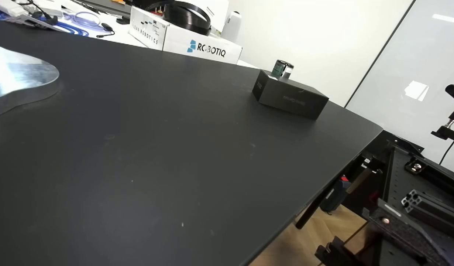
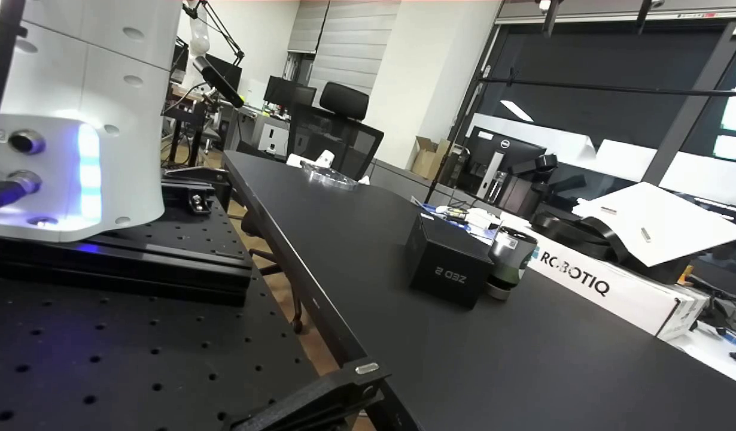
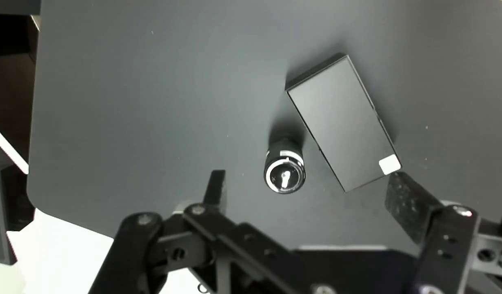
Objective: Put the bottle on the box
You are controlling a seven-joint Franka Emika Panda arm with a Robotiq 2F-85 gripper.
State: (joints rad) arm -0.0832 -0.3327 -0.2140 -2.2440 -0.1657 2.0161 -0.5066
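The black box (image 1: 291,98) lies on the dark table in both exterior views (image 2: 449,269). In the wrist view the box (image 3: 343,122) lies at an angle, with a white sticker at its lower corner. The small bottle (image 2: 513,254) stands upright on the table beside the box, its lower end narrower. In an exterior view the bottle (image 1: 282,69) is partly hidden behind the box. In the wrist view the bottle (image 3: 284,173) shows from above, left of the box with a small gap. My gripper (image 3: 311,192) is open and empty above the table; the bottle lies ahead between its fingers.
A white box with blue and black lettering (image 1: 203,46) stands behind the table, also in an exterior view (image 2: 607,287). A clear, shiny object (image 2: 329,176) lies at the table's far end. The robot base (image 2: 87,120) stands beside the table edge (image 2: 308,269).
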